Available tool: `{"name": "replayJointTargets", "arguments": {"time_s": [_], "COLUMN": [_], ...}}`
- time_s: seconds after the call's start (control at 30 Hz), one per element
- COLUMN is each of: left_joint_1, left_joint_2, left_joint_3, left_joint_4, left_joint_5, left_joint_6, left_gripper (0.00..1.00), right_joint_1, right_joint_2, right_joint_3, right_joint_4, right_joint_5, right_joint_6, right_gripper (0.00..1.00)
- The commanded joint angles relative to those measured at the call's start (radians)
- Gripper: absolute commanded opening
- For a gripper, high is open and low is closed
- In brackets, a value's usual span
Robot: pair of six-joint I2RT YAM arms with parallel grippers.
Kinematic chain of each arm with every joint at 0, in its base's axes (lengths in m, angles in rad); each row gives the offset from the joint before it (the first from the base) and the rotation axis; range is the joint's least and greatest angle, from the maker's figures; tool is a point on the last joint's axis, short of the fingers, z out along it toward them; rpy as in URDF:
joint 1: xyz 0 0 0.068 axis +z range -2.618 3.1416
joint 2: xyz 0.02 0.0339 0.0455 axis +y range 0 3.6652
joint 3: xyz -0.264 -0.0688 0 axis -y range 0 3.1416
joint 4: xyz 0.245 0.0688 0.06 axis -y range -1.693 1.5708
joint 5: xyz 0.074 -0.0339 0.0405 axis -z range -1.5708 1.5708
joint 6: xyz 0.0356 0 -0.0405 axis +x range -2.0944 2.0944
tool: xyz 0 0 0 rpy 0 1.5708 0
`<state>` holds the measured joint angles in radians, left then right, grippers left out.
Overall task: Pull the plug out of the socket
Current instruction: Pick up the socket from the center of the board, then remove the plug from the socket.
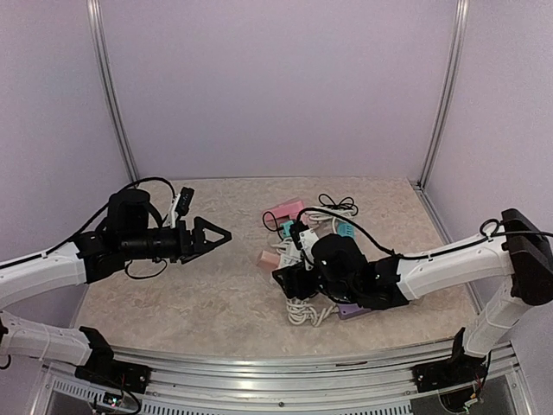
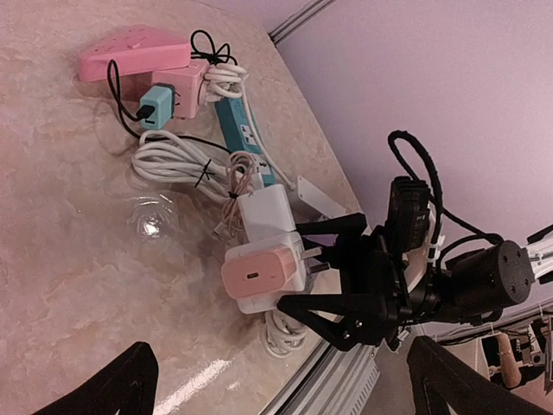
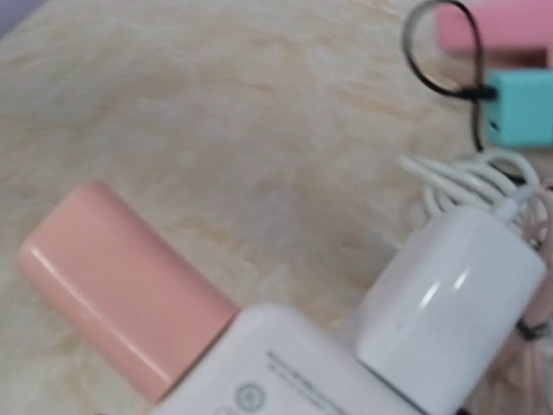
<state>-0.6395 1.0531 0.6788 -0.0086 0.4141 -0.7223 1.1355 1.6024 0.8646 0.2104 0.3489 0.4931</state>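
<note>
Plug: the pink plug (image 2: pixel 257 277) sits pushed into the white socket block (image 2: pixel 289 251), right of centre on the table (image 1: pixel 216 303).
Axis: its length runs leftward out of the block, with the blunt end facing the left gripper (image 1: pixel 216 236).
Right gripper (image 2: pixel 290 270): fingers are closed against both sides of the socket block, bracing it from the right; the forearm lies low.
Left gripper: fingers are spread wide and empty, aimed straight at the plug but well apart from it.
Likely next: the left arm reaches in along that axis, grips the pink body and pulls left.
</note>
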Motion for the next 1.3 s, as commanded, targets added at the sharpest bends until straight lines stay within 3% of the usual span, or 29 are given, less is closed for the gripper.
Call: {"name": "replayJointTargets", "arguments": {"time_s": [0.0, 0.13, 0.4, 0.8, 1.27], "left_joint_1": [-0.051, -0.081, -0.128, -0.138, -0.141], "left_joint_2": [0.058, 0.107, 0.216, 0.304, 0.355], "left_joint_3": [0.040, 0.029, 0.054, 0.086, 0.117], "left_joint_4": [-0.010, 0.079, 0.173, 0.179, 0.173], "left_joint_5": [-0.009, 0.018, 0.067, 0.093, 0.099], "left_joint_6": [0.005, -0.054, -0.107, -0.123, -0.115], "left_gripper": [0.99, 0.99, 0.99, 0.80, 0.72], "right_joint_1": [0.003, 0.022, 0.042, 0.052, 0.052], "right_joint_2": [-0.086, -0.113, -0.108, -0.114, -0.125], "right_joint_3": [-0.049, -0.082, -0.058, -0.058, -0.054], "right_joint_4": [0.284, 0.361, 0.345, 0.353, 0.362], "right_joint_5": [-0.051, -0.044, -0.012, -0.013, -0.036], "right_joint_6": [-0.161, -0.234, -0.343, -0.342, -0.330], "right_gripper": [0.00, 0.00, 0.00, 0.00, 0.00]}}
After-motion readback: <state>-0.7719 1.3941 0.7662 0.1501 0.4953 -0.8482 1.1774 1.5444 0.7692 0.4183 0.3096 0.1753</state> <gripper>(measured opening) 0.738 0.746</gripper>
